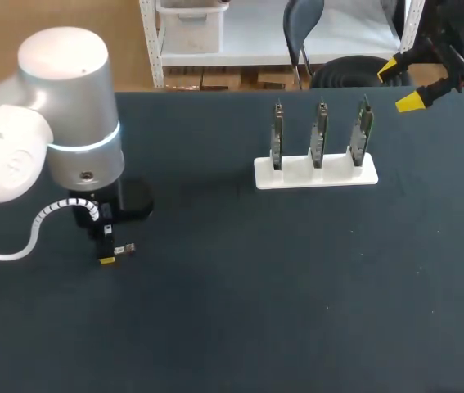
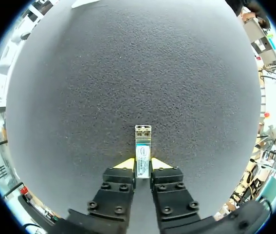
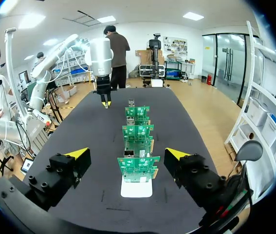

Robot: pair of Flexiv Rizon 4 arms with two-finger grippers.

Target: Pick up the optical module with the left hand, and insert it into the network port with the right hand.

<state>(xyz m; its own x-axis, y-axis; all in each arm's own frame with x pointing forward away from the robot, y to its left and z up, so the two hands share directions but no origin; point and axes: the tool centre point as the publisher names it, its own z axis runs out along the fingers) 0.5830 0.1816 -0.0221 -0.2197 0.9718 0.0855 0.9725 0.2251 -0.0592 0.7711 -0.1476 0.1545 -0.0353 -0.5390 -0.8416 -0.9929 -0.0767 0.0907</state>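
Note:
The optical module (image 2: 142,152), a small silver bar with a white label, lies on the black table between the fingers of my left gripper (image 2: 142,165). Both yellow tips press its sides, so the gripper is shut on it. From the head view that gripper (image 1: 109,255) points straight down at the table's left, with the module's end (image 1: 127,247) sticking out beside it. Three green boards with network ports (image 1: 319,131) stand upright in a white holder (image 1: 315,173). My right gripper (image 1: 405,84) hangs open above the table's far right edge, behind the boards (image 3: 138,168).
The white holder (image 3: 137,187) sits just ahead of my right gripper (image 3: 127,155), its boards in a row running towards my left arm (image 3: 100,56). Bare black table mat (image 1: 256,295) lies between the holder and the left gripper.

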